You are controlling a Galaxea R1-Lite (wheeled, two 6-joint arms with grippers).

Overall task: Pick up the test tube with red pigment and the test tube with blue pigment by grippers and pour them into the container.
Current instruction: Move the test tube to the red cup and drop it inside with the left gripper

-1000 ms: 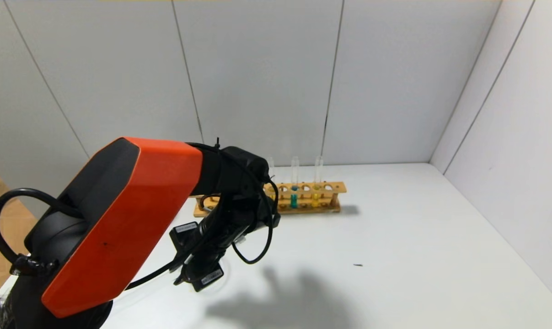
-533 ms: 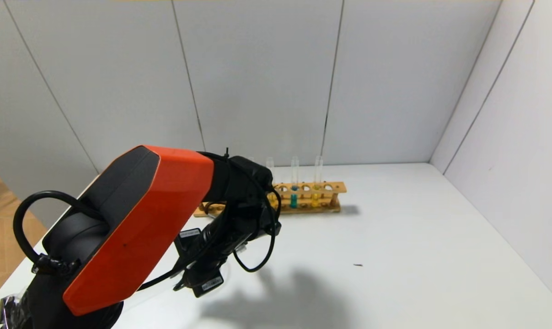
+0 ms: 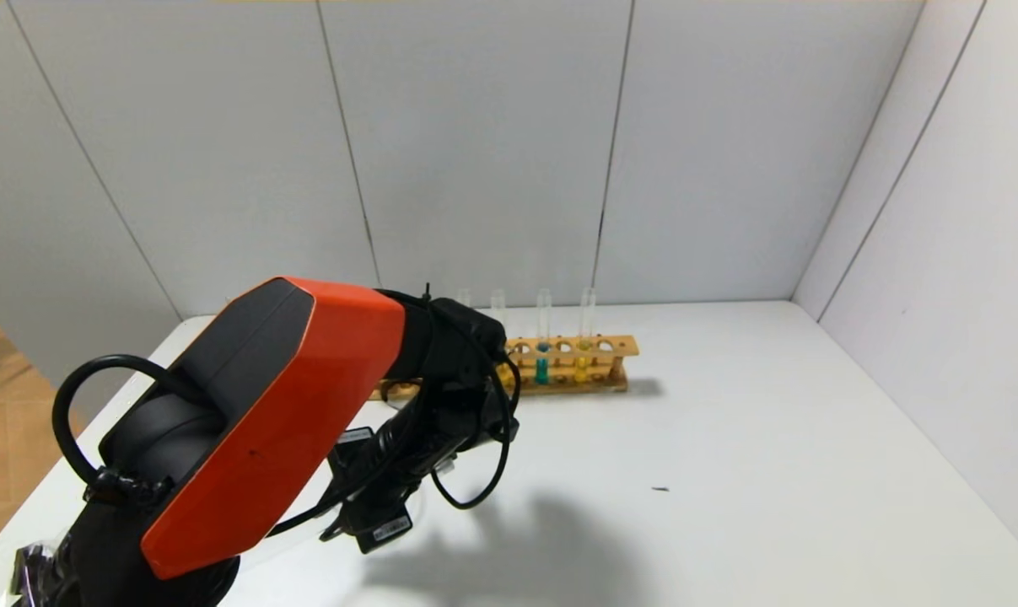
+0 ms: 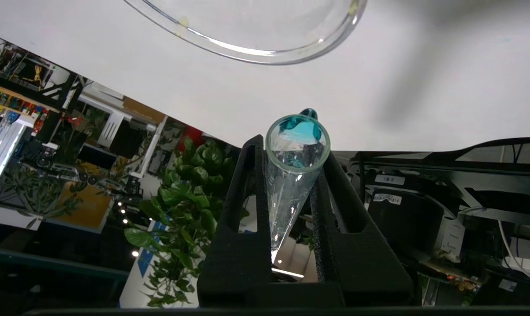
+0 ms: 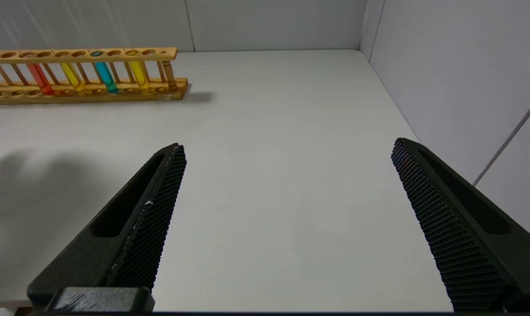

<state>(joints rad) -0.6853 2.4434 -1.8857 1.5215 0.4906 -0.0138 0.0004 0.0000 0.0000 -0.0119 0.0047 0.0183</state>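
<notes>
My left gripper (image 4: 293,147) is shut on a test tube with blue pigment (image 4: 291,175), its open mouth facing the wrist camera and the teal liquid at the rim. The container, a clear glass dish (image 4: 256,41), lies on the white table just beyond the tube. In the head view the left gripper (image 3: 374,514) hangs low over the table's near left. The test tube with red pigment (image 5: 40,79) stands in the wooden rack (image 5: 159,52); another teal tube (image 5: 106,77) stands there too. My right gripper (image 5: 289,147) is open and empty above the table.
The rack (image 3: 610,344) stands at the back of the table with yellow tubes (image 3: 583,367) and a teal one (image 3: 542,369). My left arm hides the rack's left part. White walls close the back and right.
My left arm has shifted a little to the right, and its gripper has sunk slightly towards the table, still holding the tube. The rack has not moved.
</notes>
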